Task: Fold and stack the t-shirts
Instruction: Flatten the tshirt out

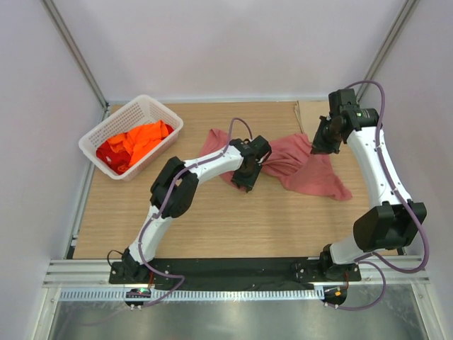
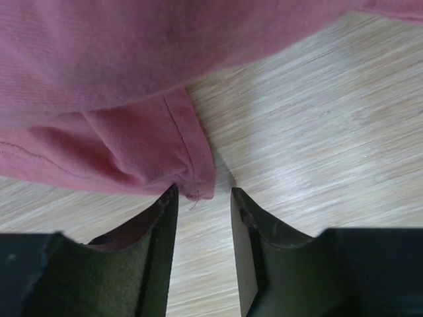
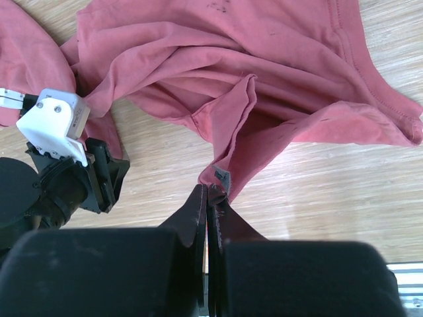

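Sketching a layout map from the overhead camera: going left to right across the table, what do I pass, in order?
white basket → left gripper → right gripper. The pink t-shirt spreads beneath both grippers, so it has no clear place in the order.

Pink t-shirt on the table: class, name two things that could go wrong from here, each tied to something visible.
The right gripper is shut on only a thin edge of the pink t-shirt; a pull could slip it free.
The left gripper is open with the hem beside one fingertip; closing might miss it or grab bunched cloth.
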`<act>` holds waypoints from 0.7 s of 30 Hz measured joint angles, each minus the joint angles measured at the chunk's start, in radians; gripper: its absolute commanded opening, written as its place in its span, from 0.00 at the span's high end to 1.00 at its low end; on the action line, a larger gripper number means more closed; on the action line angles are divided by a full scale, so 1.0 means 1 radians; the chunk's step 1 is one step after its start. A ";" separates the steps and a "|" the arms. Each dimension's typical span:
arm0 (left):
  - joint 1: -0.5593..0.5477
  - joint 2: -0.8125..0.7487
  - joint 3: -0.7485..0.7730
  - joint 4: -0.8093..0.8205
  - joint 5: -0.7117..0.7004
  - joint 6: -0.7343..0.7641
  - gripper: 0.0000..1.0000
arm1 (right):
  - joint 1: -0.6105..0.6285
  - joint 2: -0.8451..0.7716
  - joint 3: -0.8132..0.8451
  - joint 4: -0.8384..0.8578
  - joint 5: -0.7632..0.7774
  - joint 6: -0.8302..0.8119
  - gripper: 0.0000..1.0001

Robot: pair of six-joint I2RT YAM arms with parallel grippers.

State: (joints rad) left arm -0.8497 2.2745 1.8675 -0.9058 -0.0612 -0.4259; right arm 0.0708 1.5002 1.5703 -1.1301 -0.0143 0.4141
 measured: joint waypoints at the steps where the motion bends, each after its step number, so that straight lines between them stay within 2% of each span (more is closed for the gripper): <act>1: 0.000 0.000 0.003 0.001 -0.001 0.000 0.66 | 0.000 -0.002 0.000 -0.001 0.000 0.000 0.98; 3: 0.000 0.003 0.004 0.003 -0.004 0.004 0.71 | 0.000 -0.004 -0.001 0.000 0.000 -0.001 0.98; 6: 0.000 0.006 0.008 0.003 -0.010 0.010 0.83 | 0.000 -0.006 -0.008 0.000 0.000 -0.002 0.99; 7: 0.000 0.008 0.011 0.003 -0.013 0.012 0.92 | 0.000 -0.008 -0.010 0.001 0.000 -0.002 0.98; 9: 0.001 0.008 0.012 0.003 -0.024 0.016 1.00 | 0.000 -0.008 -0.014 0.000 0.000 -0.005 0.98; 17: 0.001 -0.004 0.011 -0.027 -0.117 0.023 1.00 | 0.006 -0.008 -0.017 0.000 0.000 -0.019 0.98; 21: 0.011 -0.116 -0.020 -0.079 -0.203 0.023 1.00 | 0.010 -0.005 -0.003 -0.002 0.000 -0.021 0.99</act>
State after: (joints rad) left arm -0.8387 2.1582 1.8477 -0.9848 -0.2638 -0.4034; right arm 0.0811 1.4948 1.5673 -1.1324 -0.0139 0.3935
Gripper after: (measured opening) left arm 0.011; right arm 0.033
